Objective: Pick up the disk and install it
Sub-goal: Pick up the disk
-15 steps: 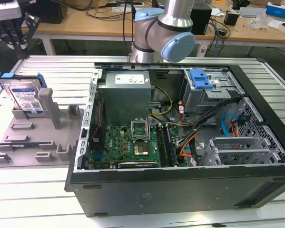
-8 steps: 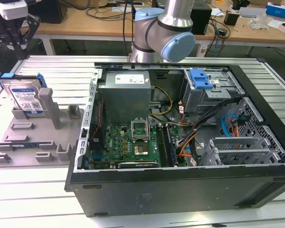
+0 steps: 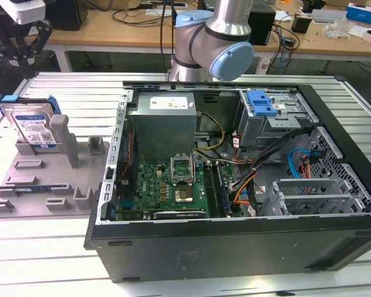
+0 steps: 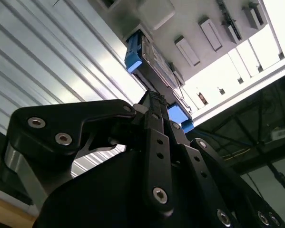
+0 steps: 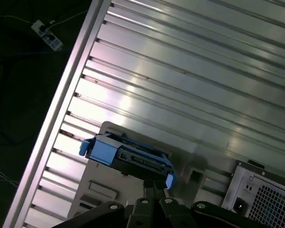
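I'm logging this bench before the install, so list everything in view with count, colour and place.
table: one, silver, slatted, under everything.
computer case: one, black, open, on the table.
fixture: one, grey, on the table, exterior view's left.
disk: one, silver in blue bracket, upright in the fixture.
power supply: one, grey, inside the computer case.
motherboard: one, green, inside the computer case.
drive latch: one, blue, inside the computer case.
arm: one, grey with blue caps, behind the computer case.
gripper: one, black, above the disk.
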Robot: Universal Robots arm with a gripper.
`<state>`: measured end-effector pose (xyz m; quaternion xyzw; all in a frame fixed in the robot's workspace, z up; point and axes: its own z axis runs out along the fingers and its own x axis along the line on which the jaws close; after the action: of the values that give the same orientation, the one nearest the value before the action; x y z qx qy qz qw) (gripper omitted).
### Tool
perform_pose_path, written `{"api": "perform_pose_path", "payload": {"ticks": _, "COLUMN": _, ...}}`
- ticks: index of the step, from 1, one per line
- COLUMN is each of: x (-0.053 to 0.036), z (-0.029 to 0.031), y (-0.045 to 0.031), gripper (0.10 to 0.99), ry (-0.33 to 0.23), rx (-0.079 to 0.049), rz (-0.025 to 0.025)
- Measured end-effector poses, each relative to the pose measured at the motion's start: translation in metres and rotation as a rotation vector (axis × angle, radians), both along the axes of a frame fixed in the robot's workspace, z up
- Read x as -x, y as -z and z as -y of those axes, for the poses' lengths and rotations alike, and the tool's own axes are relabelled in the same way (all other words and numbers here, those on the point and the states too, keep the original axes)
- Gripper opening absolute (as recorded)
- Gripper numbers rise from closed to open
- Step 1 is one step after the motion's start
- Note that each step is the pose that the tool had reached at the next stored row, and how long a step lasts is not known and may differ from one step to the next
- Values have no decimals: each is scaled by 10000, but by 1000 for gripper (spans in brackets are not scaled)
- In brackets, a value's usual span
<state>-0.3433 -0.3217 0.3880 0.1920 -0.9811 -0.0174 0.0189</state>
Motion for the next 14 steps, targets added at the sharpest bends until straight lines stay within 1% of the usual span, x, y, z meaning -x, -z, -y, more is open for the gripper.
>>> {"api": "perform_pose_path", "payload": {"ticks": 2, "x": -1, "z": 0, "y": 1, "gripper": 106, "ry": -385, "rx": 0, "rz": -1}}
{"api": "perform_pose_path", "payload": {"ticks": 3, "x": -1, "z": 0, "y": 3, "gripper": 106, "ry": -889, "rx": 0, "rz": 2}}
{"api": "perform_pose_path", "payload": {"ticks": 7, "x": -1, "z": 0, "y": 5, "gripper": 106, "ry": -1703, "rx": 1, "rz": 7}}
{"api": "perform_pose_path", "payload": {"ticks": 9, "x": -1, "z": 0, "y": 7, "gripper": 106, "ry": -2219, "rx": 1, "rz": 12}}
{"api": "perform_pose_path", "payload": {"ticks": 14, "x": -4, "z": 0, "y": 9, "gripper": 106, "ry": -2886, "rx": 2, "rz": 23}}
